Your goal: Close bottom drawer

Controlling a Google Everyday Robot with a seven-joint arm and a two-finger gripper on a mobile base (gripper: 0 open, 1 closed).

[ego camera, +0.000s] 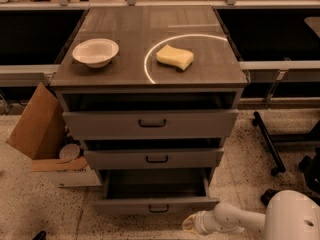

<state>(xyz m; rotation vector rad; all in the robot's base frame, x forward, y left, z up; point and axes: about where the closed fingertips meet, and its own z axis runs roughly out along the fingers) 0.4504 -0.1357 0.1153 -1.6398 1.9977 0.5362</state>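
Observation:
The bottom drawer [156, 205] is the lowest of three grey drawers in the cabinet. It stands pulled out part way, and its dark, empty inside shows behind the narrow front panel with a small black bar handle [158, 209]. My white arm comes in from the lower right. The gripper [191, 223] is at its end, low by the floor, just below and to the right of the drawer front's right half. I cannot see contact between them.
The middle drawer [154, 158] and top drawer [150, 123] also stand slightly out. A white bowl [95, 52] and a yellow sponge [174, 57] lie on the cabinet top. An open cardboard box [42, 134] stands at the left. Black chair legs [267, 143] are at the right.

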